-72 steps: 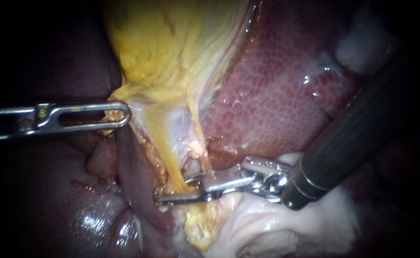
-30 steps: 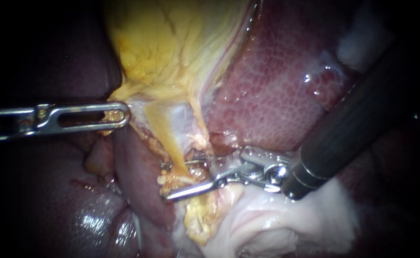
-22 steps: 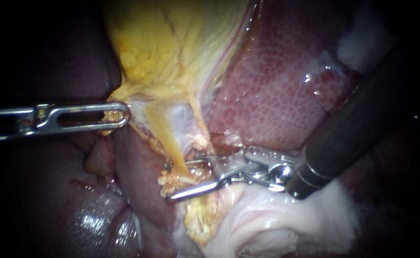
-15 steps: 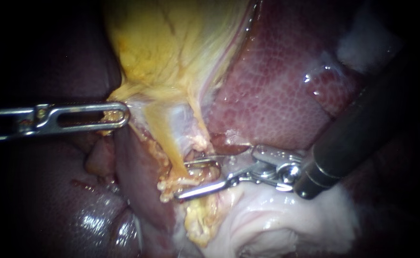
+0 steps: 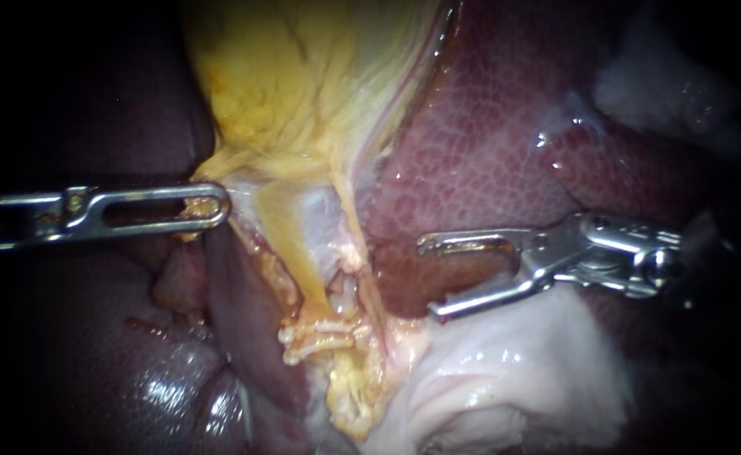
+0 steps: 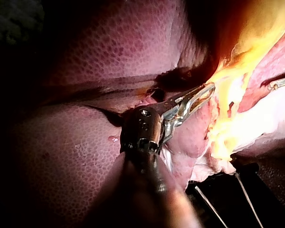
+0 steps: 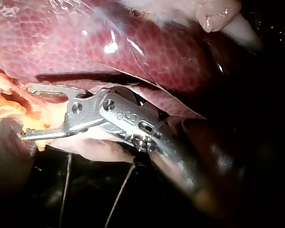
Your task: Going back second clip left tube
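Both instruments visible: right instrument [image 5: 432, 280] jaws agape, empty, tube [image 5: 298, 261] just ahead (clips visible on it); left instrument [image 5: 217, 206] clamps gallbladder [image 5: 303, 101]. Pull-back looks nearly done.

Left tool [image 5: 210, 206] grips the gallbladder [image 5: 303, 101]; right tool [image 5: 429, 278] hangs with jaws spread apart.

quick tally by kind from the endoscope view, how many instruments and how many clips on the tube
instruments: 2, the left instrument shut on the gallbladder, the right instrument with jaws open and clear of the tube
clips: 2, lying close together across the tube
total: 4
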Robot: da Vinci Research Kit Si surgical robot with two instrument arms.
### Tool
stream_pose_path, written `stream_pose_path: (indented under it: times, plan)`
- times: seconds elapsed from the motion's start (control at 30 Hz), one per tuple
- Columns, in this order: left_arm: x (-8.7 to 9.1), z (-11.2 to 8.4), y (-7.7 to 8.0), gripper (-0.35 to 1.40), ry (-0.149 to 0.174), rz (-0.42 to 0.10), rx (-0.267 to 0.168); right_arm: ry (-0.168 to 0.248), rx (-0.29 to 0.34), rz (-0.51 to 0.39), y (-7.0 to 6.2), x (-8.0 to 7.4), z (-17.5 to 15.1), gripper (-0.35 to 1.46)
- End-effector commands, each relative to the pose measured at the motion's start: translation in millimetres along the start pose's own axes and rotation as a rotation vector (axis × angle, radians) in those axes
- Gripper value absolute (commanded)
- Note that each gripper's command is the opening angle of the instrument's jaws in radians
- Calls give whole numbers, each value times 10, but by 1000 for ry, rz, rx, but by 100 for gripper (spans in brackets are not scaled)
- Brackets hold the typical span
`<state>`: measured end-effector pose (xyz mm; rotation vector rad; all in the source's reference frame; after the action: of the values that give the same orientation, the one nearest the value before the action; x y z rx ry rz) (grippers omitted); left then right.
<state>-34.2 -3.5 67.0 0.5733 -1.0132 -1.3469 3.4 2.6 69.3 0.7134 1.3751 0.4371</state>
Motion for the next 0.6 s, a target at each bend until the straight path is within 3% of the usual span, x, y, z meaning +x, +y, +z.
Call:
stream_pose_path:
  times: [0.03,0.13,0.27,0.4,0.6]
  plan:
    - [1,1,0,-35,0,1,0,-7,-1,0,-1,3,-3,60]
    - [6,8,2,-35,1,4,4,-9,-2,0,-5,11,-10,60]
    - [22,28,6,-35,13,1,12,-8,-2,1,-6,11,-9,60]
    - [39,60,8,-35,39,5,10,-8,-2,1,-6,11,-8,60]
    - [50,101,3,-35,64,12,9,-8,-2,1,-6,11,-8,60]
